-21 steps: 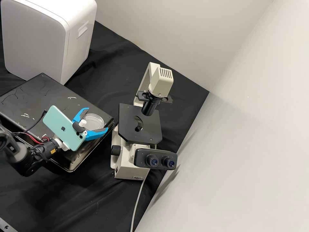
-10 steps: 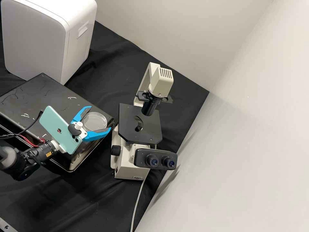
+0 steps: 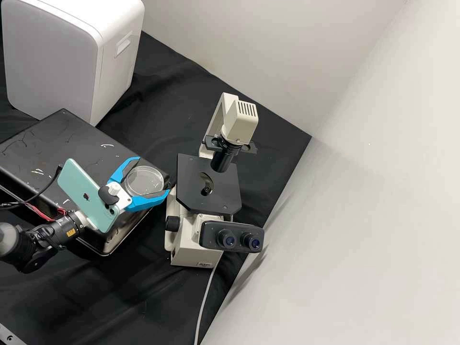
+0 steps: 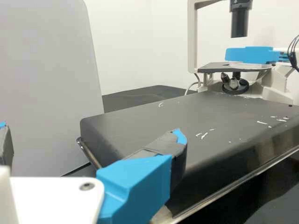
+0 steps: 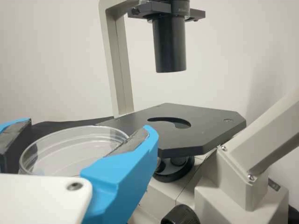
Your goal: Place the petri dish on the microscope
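Observation:
A clear petri dish (image 3: 143, 180) (image 5: 70, 149) is held level between the blue fingers of my right gripper (image 3: 151, 177) (image 5: 79, 154), which is shut on it. It hangs over the right end of the black box (image 3: 57, 143), just left of the microscope (image 3: 211, 220). The microscope's black stage (image 3: 208, 184) (image 5: 187, 128) has a round opening under the dark condenser tube (image 5: 169, 42), and nothing lies on it. My left gripper (image 4: 91, 135) is open low beside the black box (image 4: 187, 130); across the box it sees the right gripper (image 4: 252, 54).
A large white appliance (image 3: 67, 52) (image 4: 46, 84) stands at the back left behind the black box. White walls close in on the right and rear. A grey cable (image 3: 203, 297) runs from the microscope base toward the bench's front edge.
My right gripper has closed on the petri dish and carried it up and to the right, from the box top toward the microscope stage. The microscope has not moved.

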`<act>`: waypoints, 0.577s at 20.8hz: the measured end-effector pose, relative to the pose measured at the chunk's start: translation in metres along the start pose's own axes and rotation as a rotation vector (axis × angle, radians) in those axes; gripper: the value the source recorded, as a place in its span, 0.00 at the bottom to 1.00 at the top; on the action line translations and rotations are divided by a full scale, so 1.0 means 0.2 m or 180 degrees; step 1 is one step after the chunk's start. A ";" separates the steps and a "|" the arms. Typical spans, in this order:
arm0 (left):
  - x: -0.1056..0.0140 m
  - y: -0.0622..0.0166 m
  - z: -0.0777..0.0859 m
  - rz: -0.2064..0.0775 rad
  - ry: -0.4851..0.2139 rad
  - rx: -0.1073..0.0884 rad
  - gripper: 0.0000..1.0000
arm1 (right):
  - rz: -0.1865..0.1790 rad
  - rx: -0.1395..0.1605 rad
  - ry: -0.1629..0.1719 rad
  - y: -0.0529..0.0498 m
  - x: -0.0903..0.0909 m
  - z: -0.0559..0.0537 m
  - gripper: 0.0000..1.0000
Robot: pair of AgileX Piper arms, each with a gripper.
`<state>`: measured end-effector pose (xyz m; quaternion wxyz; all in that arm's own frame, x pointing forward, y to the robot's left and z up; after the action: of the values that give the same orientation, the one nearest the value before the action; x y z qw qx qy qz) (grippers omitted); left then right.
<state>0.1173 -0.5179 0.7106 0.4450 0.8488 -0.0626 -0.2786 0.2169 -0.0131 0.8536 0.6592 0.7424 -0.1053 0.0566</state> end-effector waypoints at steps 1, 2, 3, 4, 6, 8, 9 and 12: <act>0.00 0.000 0.00 0.0001 0.0007 0.0000 1.00 | 0.0008 0.0004 -0.0006 0.00 0.00 0.00 0.00; 0.00 0.002 0.00 0.0007 0.0006 -0.0004 1.00 | 0.0022 0.0015 -0.0017 0.01 0.00 0.01 0.00; 0.00 0.002 0.00 0.0007 0.0006 -0.0004 1.00 | 0.0035 0.0030 -0.0026 0.01 0.00 0.01 0.00; 0.00 0.002 0.00 0.0007 0.0006 -0.0004 1.00 | 0.0046 0.0051 -0.0017 0.02 0.00 0.01 0.00; 0.00 0.002 0.00 0.0007 0.0006 -0.0004 1.00 | 0.0058 0.0056 -0.0001 0.02 0.03 0.00 0.00; 0.00 0.002 0.00 0.0007 0.0006 -0.0004 1.00 | 0.0046 0.0058 -0.0018 0.02 0.07 0.02 0.00; 0.00 0.002 0.00 0.0007 0.0006 -0.0004 1.00 | 0.0048 0.0061 -0.0015 0.02 0.10 0.02 0.00; 0.00 0.002 0.00 0.0007 0.0006 -0.0004 1.00 | -0.0001 0.0069 -0.0032 -0.01 0.19 0.04 0.00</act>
<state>0.1176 -0.5178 0.7111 0.4458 0.8487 -0.0629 -0.2774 0.2544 -0.0242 0.8584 0.6506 0.7498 -0.1080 0.0539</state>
